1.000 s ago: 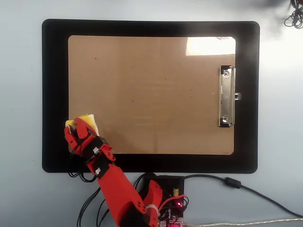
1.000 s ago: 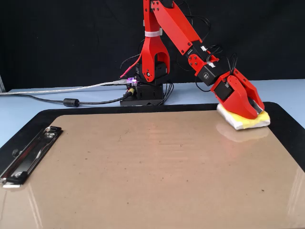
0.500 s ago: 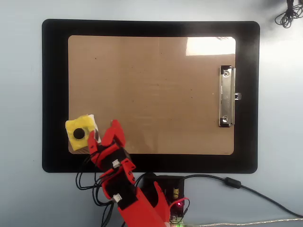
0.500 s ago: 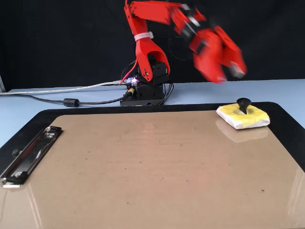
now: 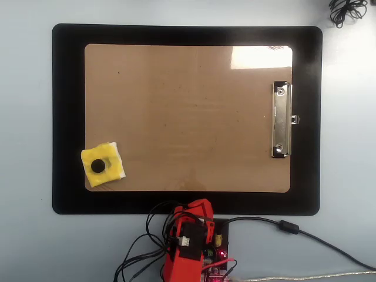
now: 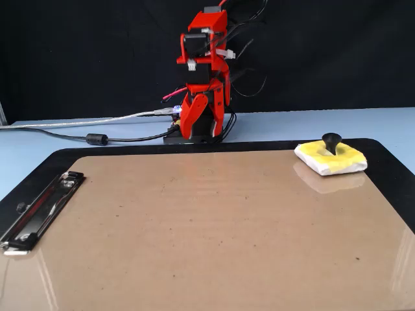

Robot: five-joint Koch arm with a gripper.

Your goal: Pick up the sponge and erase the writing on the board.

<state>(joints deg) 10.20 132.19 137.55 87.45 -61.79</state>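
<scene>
The yellow sponge [image 5: 103,166] with its black knob lies on the lower left corner of the tan board [image 5: 188,111] in the overhead view. In the fixed view the sponge [image 6: 331,157] sits at the board's [image 6: 194,227] far right edge. No writing shows on the board's surface in either view. The red arm [image 5: 188,241] is folded back over its base, well away from the sponge. Its gripper [image 6: 200,128] hangs down above the base, with nothing seen in it, and the jaws overlap too much to read.
A black mat [image 5: 67,117] lies under the board. The silver clip [image 5: 281,120] sits on the board's right short edge in the overhead view. Cables [image 6: 97,138] run from the base [image 6: 198,133] across the pale blue table; a coil of cable [image 5: 346,10] lies top right.
The gripper let go of the sponge, rose off it, and the arm swung back and folded over its base. The sponge stayed on the board's corner.
</scene>
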